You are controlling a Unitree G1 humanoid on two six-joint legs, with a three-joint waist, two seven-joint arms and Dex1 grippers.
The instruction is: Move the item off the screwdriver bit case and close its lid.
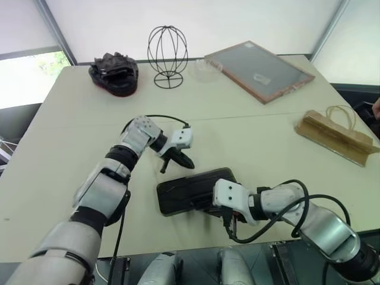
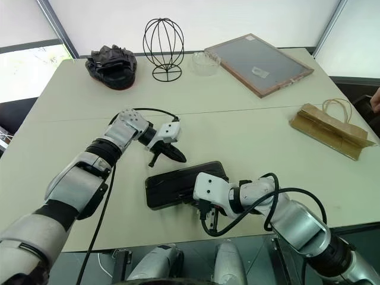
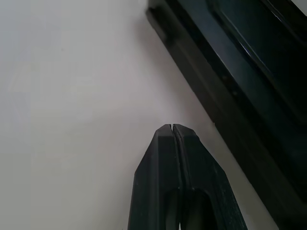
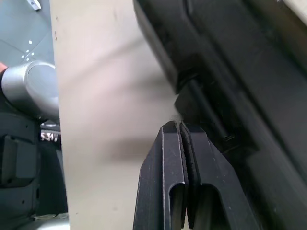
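The screwdriver bit case (image 1: 193, 190) lies flat near the table's front edge. Its lid (image 2: 178, 181) is down, with only the black shell showing. The brown paper bag (image 1: 335, 133), the item, lies apart from the case at the far right of the table, its twine handles pointing back. My left gripper (image 1: 189, 164) is shut and empty, its tip just above the table beside the case's far edge (image 3: 225, 91). My right gripper (image 1: 215, 209) is shut too, and its tips (image 4: 180, 125) rest against the case's near edge by a small tab.
At the back stand a lumpy black object (image 1: 114, 73), a black wire head form (image 1: 168, 56), a clear dish (image 1: 206, 68) and a wood-framed grey board (image 1: 258, 70). The table's front edge (image 4: 55, 96) runs close behind my right gripper.
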